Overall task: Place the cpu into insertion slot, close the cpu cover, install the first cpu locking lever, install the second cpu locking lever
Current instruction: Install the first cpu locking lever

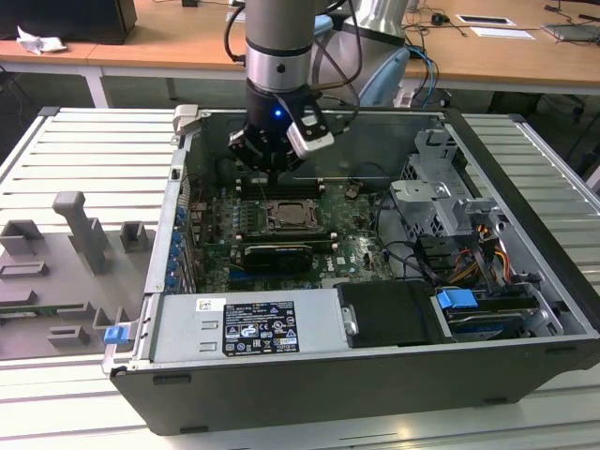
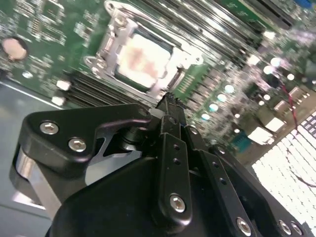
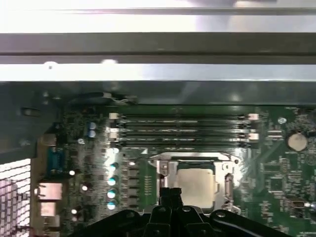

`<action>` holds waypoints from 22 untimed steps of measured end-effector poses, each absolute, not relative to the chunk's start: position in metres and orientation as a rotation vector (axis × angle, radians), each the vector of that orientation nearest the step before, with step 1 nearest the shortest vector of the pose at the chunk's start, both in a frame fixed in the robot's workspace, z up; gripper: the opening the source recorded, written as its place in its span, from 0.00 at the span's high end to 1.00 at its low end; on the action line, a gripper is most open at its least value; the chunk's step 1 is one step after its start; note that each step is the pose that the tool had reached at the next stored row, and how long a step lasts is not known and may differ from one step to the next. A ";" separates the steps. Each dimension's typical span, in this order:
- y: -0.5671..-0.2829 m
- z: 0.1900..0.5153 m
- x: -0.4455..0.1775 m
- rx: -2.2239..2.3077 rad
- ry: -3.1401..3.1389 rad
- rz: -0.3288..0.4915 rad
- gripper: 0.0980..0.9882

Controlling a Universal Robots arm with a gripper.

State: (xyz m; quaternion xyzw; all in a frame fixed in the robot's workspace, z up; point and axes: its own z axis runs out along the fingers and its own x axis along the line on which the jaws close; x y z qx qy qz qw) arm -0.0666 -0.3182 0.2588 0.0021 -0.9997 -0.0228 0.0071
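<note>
Pale silvery-beige square cpu [image 3: 196,185] sits in the dark, metal-rimmed insertion slot [image 1: 287,228]. Silvery frame cpu cover [image 2: 109,43] looks lowered around it. Black gripper [image 2: 168,101] hovers at the socket's edge, jaws pinched together and empty, probably to make a narrow pushing tip.

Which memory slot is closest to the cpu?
The memory slot that runs directly beside the cpu. The other slots lie parallel beyond it, toward the case wall.
</note>
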 end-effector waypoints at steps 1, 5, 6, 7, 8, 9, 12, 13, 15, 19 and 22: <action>-0.318 0.259 -0.071 0.007 -3.127 -0.074 0.99; -0.318 0.258 -0.088 0.007 -3.128 -0.092 0.99; -0.318 0.258 -0.092 0.007 -3.128 -0.094 0.99; -0.318 0.258 -0.098 0.007 -3.128 -0.097 0.99; -0.317 0.258 -0.101 0.007 -3.128 -0.098 0.99; -0.316 0.258 -0.102 0.007 -3.128 -0.098 0.99; -0.307 0.259 -0.104 0.008 -3.130 -0.098 0.99; -0.305 0.259 -0.104 0.009 -3.131 -0.098 0.99; -0.298 0.260 -0.104 0.010 -3.137 -0.098 0.99; -0.294 0.260 -0.091 0.010 -3.138 -0.098 0.99; -0.293 0.258 -0.075 0.009 -3.136 -0.098 0.99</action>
